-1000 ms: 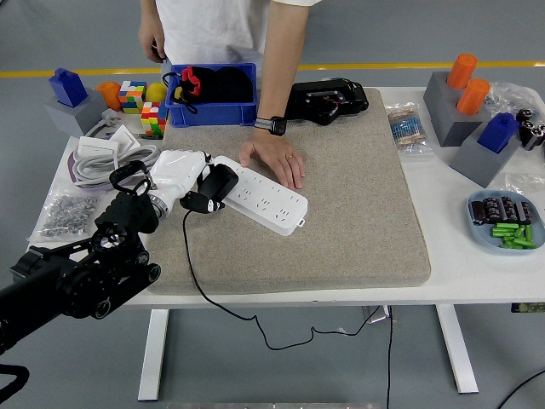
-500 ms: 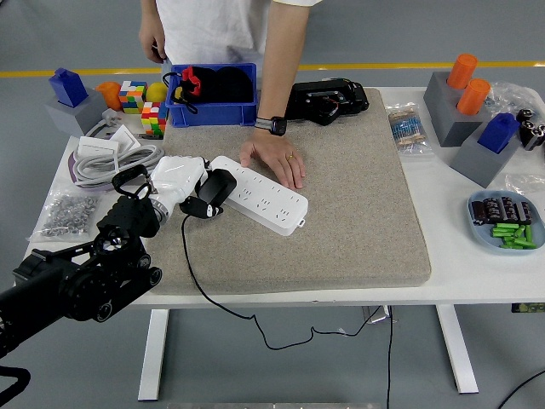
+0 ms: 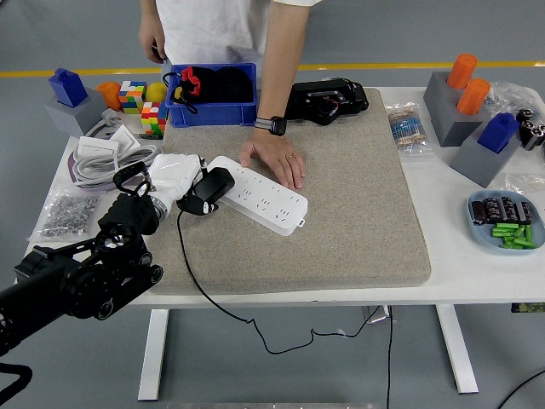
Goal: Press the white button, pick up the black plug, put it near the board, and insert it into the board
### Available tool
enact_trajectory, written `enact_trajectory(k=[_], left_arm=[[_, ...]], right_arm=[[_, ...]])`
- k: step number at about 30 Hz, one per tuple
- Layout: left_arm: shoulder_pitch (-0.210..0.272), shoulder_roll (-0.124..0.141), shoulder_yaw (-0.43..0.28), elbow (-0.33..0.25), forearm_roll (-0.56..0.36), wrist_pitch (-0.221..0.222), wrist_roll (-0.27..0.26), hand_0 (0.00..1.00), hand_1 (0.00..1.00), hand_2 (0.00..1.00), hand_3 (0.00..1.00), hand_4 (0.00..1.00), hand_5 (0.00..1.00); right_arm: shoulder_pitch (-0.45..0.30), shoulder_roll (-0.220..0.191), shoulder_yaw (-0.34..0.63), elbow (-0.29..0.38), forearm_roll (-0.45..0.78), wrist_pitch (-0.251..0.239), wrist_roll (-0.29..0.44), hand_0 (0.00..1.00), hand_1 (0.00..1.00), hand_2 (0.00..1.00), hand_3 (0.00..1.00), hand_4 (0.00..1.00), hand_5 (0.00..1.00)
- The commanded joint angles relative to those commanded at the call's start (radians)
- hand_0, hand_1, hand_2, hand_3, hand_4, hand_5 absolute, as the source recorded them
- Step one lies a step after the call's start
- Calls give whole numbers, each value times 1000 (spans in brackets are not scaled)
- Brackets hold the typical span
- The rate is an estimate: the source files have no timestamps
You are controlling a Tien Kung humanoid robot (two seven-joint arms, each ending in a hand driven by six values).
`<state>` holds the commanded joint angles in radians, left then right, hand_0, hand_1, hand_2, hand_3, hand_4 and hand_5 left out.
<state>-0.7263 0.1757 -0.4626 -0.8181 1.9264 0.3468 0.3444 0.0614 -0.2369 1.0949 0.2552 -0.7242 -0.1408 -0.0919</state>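
We have the black plug (image 3: 213, 187) clamped in our left hand (image 3: 177, 181), hovering at the near-left end of the white power board (image 3: 260, 195) on the grey mat (image 3: 341, 196). A person's hand (image 3: 274, 159) presses flat on the board's far edge, steadying it. Our right hand is out of shot. The risk, we reckon: the plug looks tilted, so its pins may miss the socket holes and skid the board sideways. Its cord (image 3: 200, 285) trails off the bench (image 3: 443, 281) edge and could drag against us.
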Motion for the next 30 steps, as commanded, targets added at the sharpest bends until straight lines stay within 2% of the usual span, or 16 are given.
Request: enact_trajectory(k=[5, 18, 24, 30], left_arm=[[0, -1, 8, -2, -4, -24, 21, 79, 163, 259, 424, 98, 2], [-6, -8, 14, -23, -9, -45, 55, 79, 160, 259, 431, 86, 2], [-20, -15, 17, -29, -3, -67, 90, 79, 160, 259, 433, 81, 2], [-39, -20, 27, -37, 0, -109, 145, 76, 159, 260, 433, 70, 2]], right_arm=[[0, 1, 2, 1, -1, 0, 1, 642, 555, 530, 540, 640, 315], [0, 1, 4, 0, -1, 0, 1, 641, 555, 530, 541, 639, 311], [-1, 1, 5, 0, -1, -1, 1, 642, 555, 530, 541, 639, 312], [-1, 1, 8, 0, -2, -1, 2, 640, 555, 531, 541, 639, 312]])
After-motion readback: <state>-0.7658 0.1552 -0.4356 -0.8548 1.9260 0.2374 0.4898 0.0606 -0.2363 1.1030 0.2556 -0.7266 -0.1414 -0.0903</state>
